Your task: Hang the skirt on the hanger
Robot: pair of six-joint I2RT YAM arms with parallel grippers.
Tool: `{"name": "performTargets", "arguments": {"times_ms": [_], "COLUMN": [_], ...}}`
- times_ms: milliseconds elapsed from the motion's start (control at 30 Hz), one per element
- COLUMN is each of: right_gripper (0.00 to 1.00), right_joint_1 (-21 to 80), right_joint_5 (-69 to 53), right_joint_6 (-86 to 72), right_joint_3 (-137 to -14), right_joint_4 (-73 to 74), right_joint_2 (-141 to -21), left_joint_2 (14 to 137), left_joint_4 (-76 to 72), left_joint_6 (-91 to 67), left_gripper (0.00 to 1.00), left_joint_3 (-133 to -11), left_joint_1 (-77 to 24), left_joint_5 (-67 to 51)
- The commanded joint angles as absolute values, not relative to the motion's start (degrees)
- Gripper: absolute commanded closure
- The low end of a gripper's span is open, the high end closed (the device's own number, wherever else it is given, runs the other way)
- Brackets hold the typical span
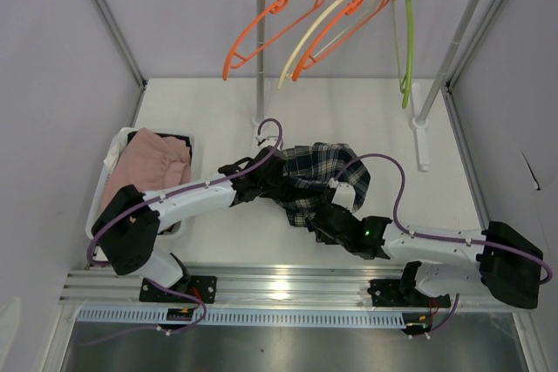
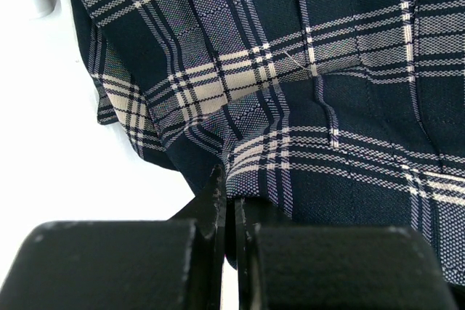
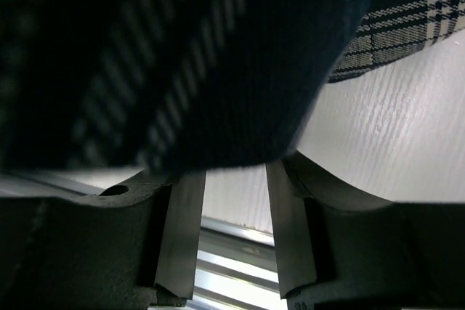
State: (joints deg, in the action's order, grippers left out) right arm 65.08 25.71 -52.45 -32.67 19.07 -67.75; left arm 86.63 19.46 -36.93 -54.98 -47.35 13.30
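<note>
One skirt (image 1: 321,180) edge pinched by left gripper (image 2: 227,188) on table (image 1: 349,115).

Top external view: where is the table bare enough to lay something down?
Bare: the far strip of white table between dark plaid skirt and white rack base. Crowded: around the skirt, and left by the white basket.

Both arms, the left arm (image 1: 187,200) and the right arm (image 1: 436,250), are built from white links joined by black housings, and a purple cable (image 1: 397,182) is looped along each. A small green light (image 1: 370,233) is seen on the right wrist, while the fingers (image 2: 109,266) are moulded in matt black, lightly scuffed.
</note>
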Motion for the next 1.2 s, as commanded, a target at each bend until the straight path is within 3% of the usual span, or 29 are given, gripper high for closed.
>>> {"name": "performTargets", "arguments": {"times_ms": [0,433,700,833,867,900,967,1167], "right_gripper": [0.57,0.57,0.49,0.68,0.76,0.89,1.00,1.00], "right_joint_1": [65.0,64.6,64.4,64.5,64.5,64.5,64.4,64.1], "right_joint_5": [29.6,33.5,36.1,38.9,39.5,41.1,42.7,48.7], "right_joint_6": [-53.8,-54.1,-55.5,-55.2,-55.1,-55.0,-54.8,-52.7], "right_joint_3": [-32.2,-30.9,-26.2,-26.3,-26.5,-26.9,-27.9,-36.7], "right_joint_4": [12.0,6.1,0.6,2.3,3.1,5.6,8.8,27.9], "right_joint_2": [-69.7,-72.8,-73.5,-71.5,-70.5,-68.1,-64.8,-49.5], "left_joint_2": [86.1,85.2,84.3,82.6,82.2,81.7,79.9,74.3], "left_joint_4": [18.8,19.3,20.0,21.3,22.0,22.3,24.0,30.6], "left_joint_6": [-36.2,-35.7,-34.7,-33.8,-33.4,-33.1,-32.3,-28.8], "left_gripper": [1.00,1.00,1.00,1.00,1.00,1.00,1.00,1.00], "left_joint_3": [-57.3,-57.1,-56.8,-57.0,-57.0,-57.4,-58.3,-63.2], "left_joint_1": [-47.2,-47.3,-47.2,-47.2,-47.2,-47.3,-47.3,-47.3], "left_joint_5": [12.5,12.2,12.7,12.8,12.8,12.9,13.1,15.3]}}
